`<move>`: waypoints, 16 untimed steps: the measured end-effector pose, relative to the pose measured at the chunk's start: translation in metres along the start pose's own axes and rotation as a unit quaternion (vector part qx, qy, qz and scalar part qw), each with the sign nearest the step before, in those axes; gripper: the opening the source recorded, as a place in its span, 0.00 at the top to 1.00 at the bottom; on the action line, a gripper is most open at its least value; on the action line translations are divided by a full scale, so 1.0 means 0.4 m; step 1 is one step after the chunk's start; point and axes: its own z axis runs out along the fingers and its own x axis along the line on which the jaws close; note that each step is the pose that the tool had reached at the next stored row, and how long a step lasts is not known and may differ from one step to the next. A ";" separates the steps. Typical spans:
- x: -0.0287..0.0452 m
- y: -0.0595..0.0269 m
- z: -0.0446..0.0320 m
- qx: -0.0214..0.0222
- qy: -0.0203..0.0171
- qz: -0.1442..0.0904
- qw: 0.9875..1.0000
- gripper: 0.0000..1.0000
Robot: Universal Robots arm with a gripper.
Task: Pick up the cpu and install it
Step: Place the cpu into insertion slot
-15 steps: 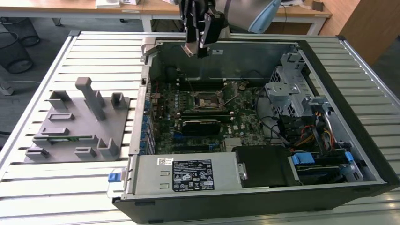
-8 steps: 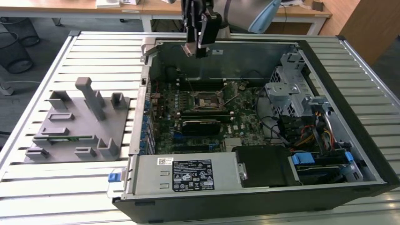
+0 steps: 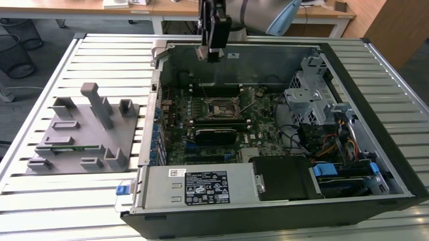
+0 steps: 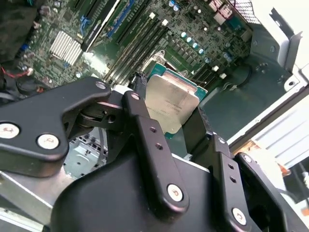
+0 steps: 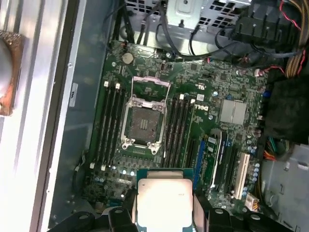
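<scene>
My gripper (image 3: 209, 54) hangs over the back part of the open computer case (image 3: 375, 165), well above the motherboard (image 3: 258, 128). It is shut on the cpu (image 4: 171, 104), a flat silver square with a thin green rim, held by two opposite edges between the black fingers (image 4: 145, 128). In the first wrist view the cpu (image 5: 164, 200) sits between the fingertips, short of the metal-framed socket (image 5: 143, 121). The socket is uncovered, its metal load plate (image 5: 150, 83) swung up. In the exterior view the socket (image 3: 221, 107) lies in front of and below the gripper.
Memory slots (image 5: 108, 125) flank the socket on both sides. A drive cage (image 3: 308, 95), cable bundles (image 3: 322, 140) and a power supply (image 3: 201, 188) stand around the board. A grey parts fixture (image 3: 80, 130) lies on the slatted table at the exterior view's left. A copper-edged heatsink (image 5: 7, 72) rests outside the case.
</scene>
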 end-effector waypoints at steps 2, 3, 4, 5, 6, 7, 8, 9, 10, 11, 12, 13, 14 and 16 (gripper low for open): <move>0.000 0.000 0.001 0.001 0.001 0.018 1.000 0.46; 0.000 0.000 0.002 0.001 0.001 0.026 1.000 0.46; 0.000 0.000 0.002 0.001 0.001 0.031 1.000 0.46; 0.000 0.000 0.003 0.000 0.001 0.035 0.999 0.46; 0.000 0.000 0.005 -0.002 0.000 0.039 0.999 0.46; 0.000 0.000 0.006 -0.003 0.000 0.043 0.999 0.46; 0.001 0.000 0.007 -0.005 -0.001 0.047 0.999 0.46; 0.002 0.000 0.008 -0.006 -0.002 0.051 0.999 0.46; 0.002 0.001 0.010 -0.007 -0.002 0.054 0.999 0.46; 0.004 0.001 0.012 -0.007 -0.002 0.055 0.998 0.46; 0.004 0.002 0.016 -0.007 -0.002 0.055 0.998 0.46; 0.005 0.003 0.020 -0.007 -0.001 0.055 0.998 0.46; 0.005 0.004 0.023 -0.007 -0.001 0.055 0.998 0.46; 0.006 0.006 0.032 -0.007 -0.001 0.054 0.999 0.46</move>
